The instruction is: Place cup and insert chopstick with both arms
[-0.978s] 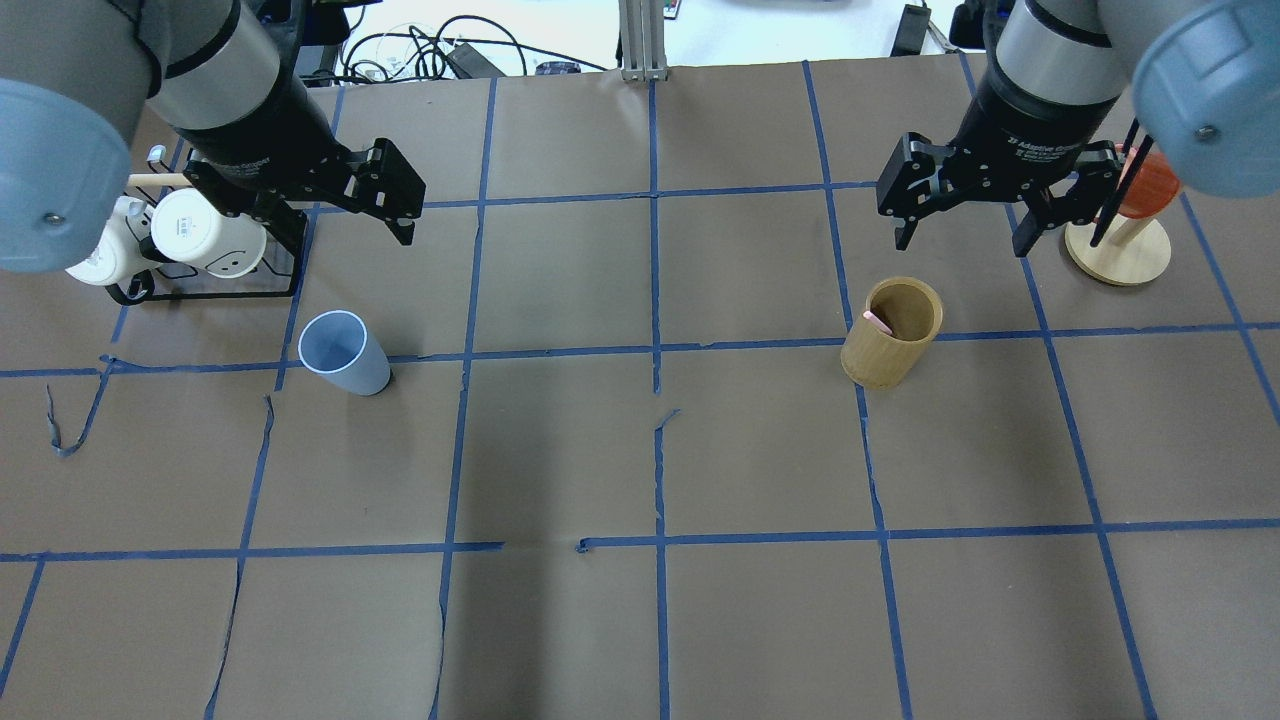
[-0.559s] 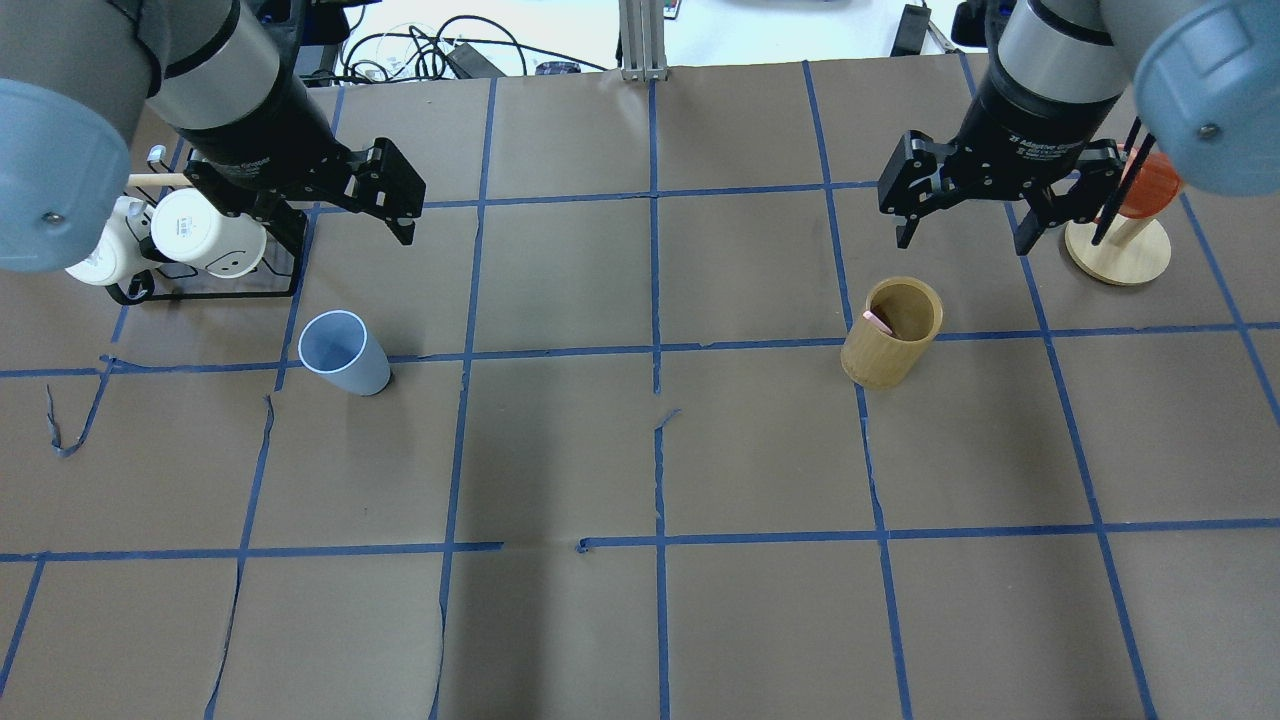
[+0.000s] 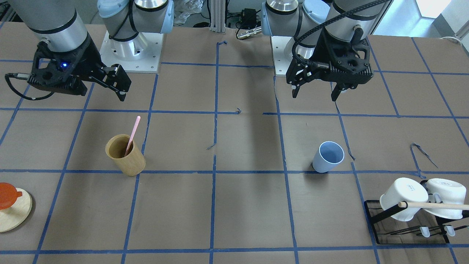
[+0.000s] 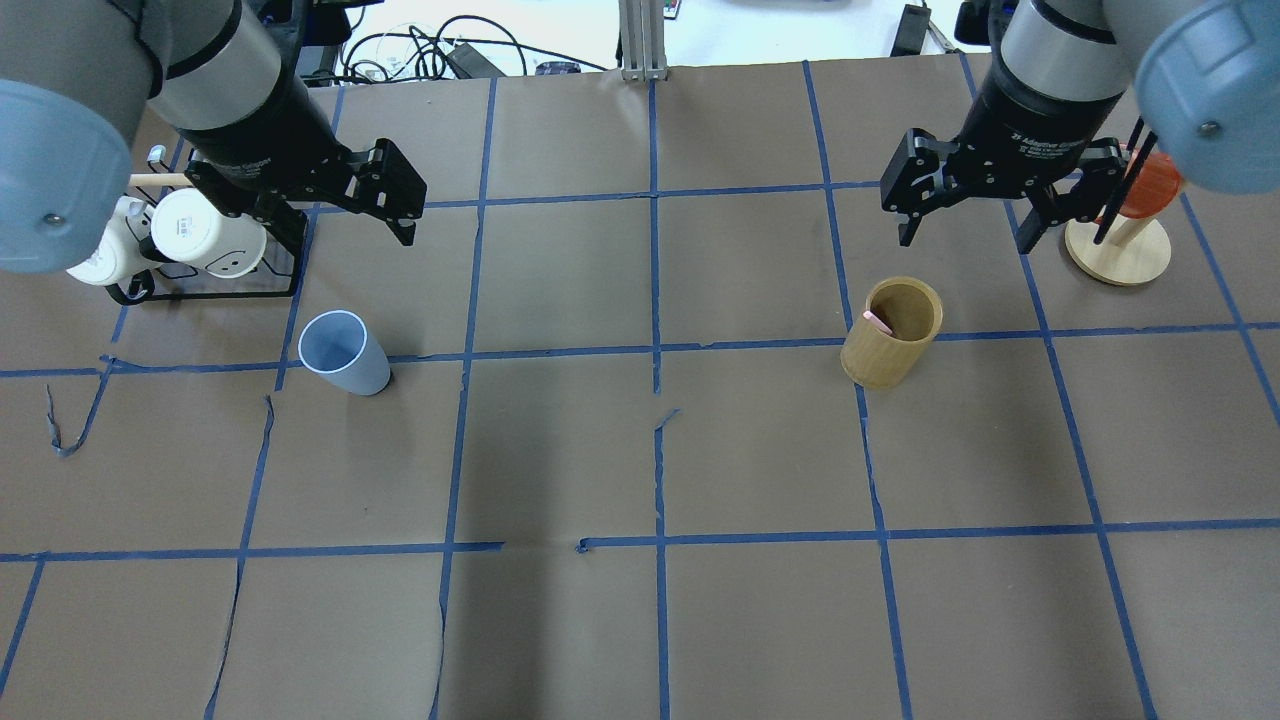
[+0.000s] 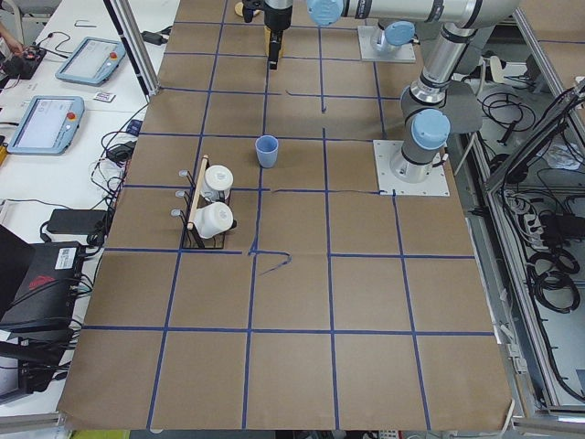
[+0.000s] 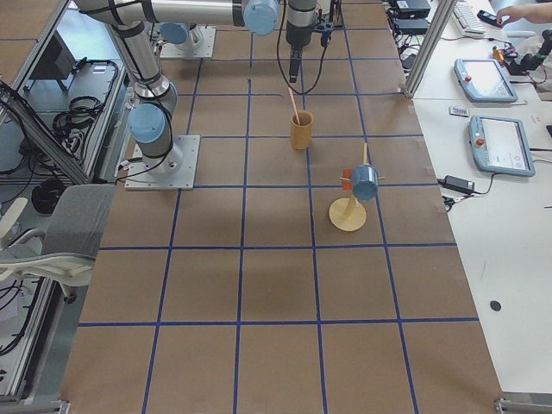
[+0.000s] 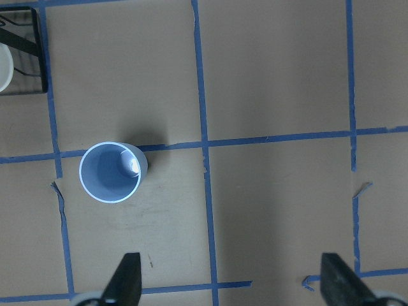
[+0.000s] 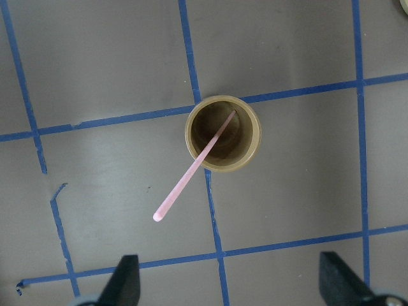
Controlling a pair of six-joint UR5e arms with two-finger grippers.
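Observation:
The light-blue cup (image 4: 340, 352) stands upright on the table's left half and also shows in the front view (image 3: 328, 157) and the left wrist view (image 7: 111, 172). My left gripper (image 3: 314, 96) hovers open and empty above the table, beyond the cup. One pale-pink chopstick (image 3: 132, 132) leans in the tan wooden holder (image 4: 890, 335) on the right half, and shows clearly in the right wrist view (image 8: 191, 173). My right gripper (image 4: 962, 240) hovers open and empty above and just beyond the holder.
A black wire rack (image 4: 285, 262) with two white mugs and a wooden rod sits at the far left, close to my left arm. A round wooden stand (image 4: 1118, 252) carrying an orange item sits at the far right, next to my right gripper.
My right gripper has not shifted. The left arm, the cup, the holder and the chopstick have not moved.

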